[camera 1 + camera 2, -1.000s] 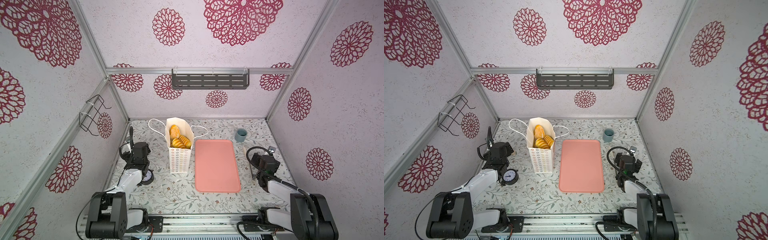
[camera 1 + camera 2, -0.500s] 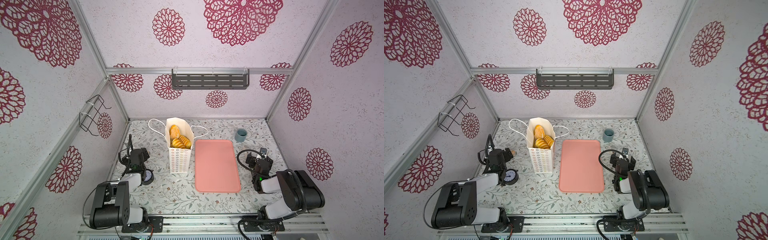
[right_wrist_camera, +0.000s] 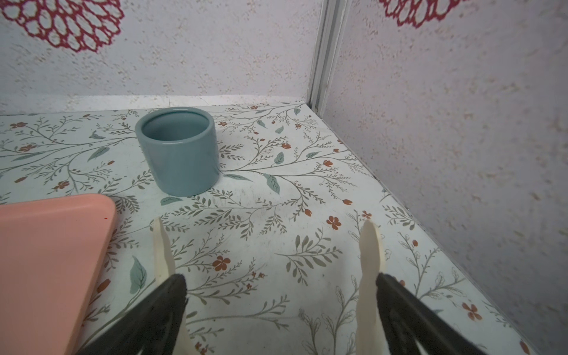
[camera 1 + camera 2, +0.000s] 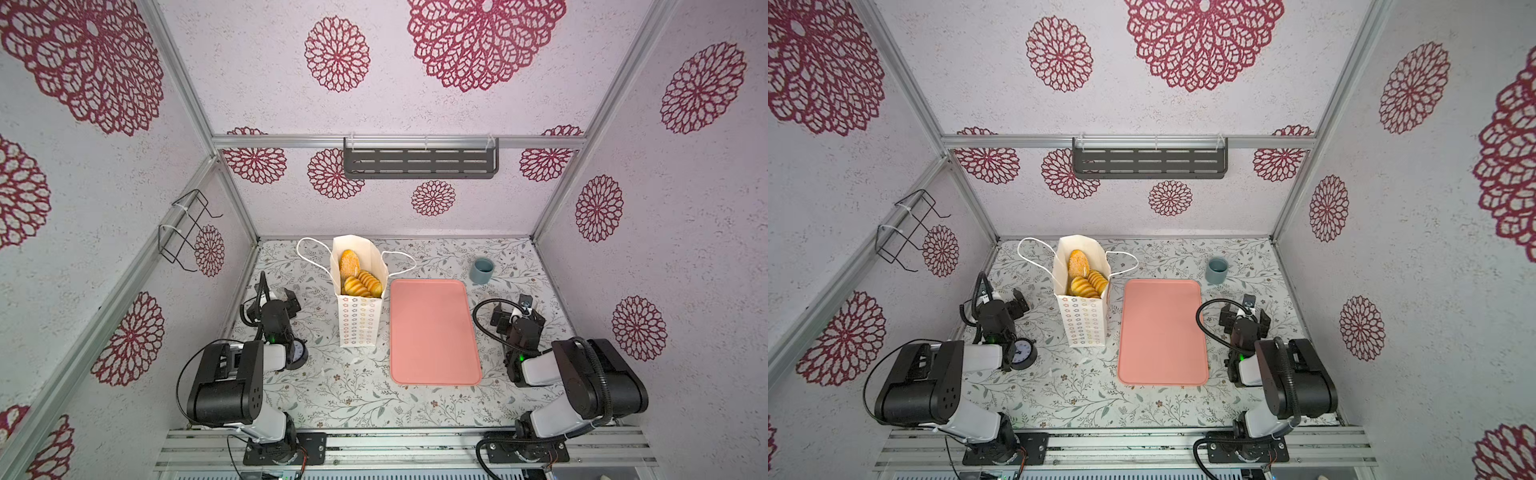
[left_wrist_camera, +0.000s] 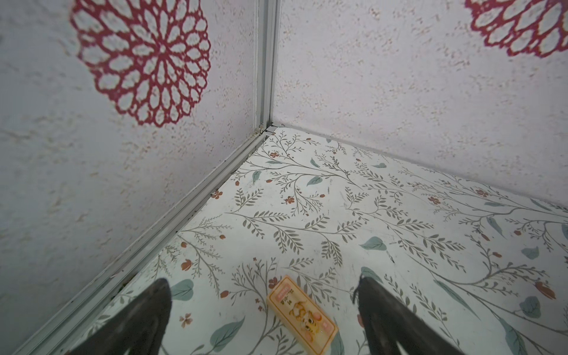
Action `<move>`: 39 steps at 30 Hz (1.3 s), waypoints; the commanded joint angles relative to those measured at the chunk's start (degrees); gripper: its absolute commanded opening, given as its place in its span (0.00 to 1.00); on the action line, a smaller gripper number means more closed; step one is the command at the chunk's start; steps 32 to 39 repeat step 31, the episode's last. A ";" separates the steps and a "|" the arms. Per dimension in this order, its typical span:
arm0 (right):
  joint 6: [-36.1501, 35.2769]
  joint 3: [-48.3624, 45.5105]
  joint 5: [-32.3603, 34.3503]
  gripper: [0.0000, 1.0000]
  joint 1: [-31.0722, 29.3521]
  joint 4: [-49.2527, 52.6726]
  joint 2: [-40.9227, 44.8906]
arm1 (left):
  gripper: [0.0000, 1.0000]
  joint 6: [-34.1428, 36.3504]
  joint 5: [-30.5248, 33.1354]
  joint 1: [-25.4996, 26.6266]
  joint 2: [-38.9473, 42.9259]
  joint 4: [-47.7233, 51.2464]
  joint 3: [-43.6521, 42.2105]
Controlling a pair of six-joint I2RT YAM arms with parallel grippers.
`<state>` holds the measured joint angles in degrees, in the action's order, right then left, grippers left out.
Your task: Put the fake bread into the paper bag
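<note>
Now: fake bread (image 4: 357, 276) sits inside upright paper bag (image 4: 359, 328), at 9 o'clock of pink tray (image 4: 432, 332). Left fingers (image 5: 147, 319) and right fingers (image 3: 372, 246) apart, empty. Judged: bread light, glossy, slippery, so grip across midsection; bag flimsy.

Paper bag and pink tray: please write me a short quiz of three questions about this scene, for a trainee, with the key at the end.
1. True or false: the pink tray carries some bread.
2. Where is the fake bread that can be seen in both top views?
A. inside the paper bag
B. on the pink tray
C. lying beside the bag
3. Fill in: the jaws of the left gripper and of the right gripper stand ____, with nothing between them.

Key: 1 false; 2 A; 3 open.
</note>
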<state>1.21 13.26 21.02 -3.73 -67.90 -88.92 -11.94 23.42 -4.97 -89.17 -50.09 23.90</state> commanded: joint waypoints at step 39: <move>1.08 1.11 -5.00 0.99 1.88 -1.23 0.95 | 0.97 1.82 0.05 -0.28 -0.15 -1.77 -0.27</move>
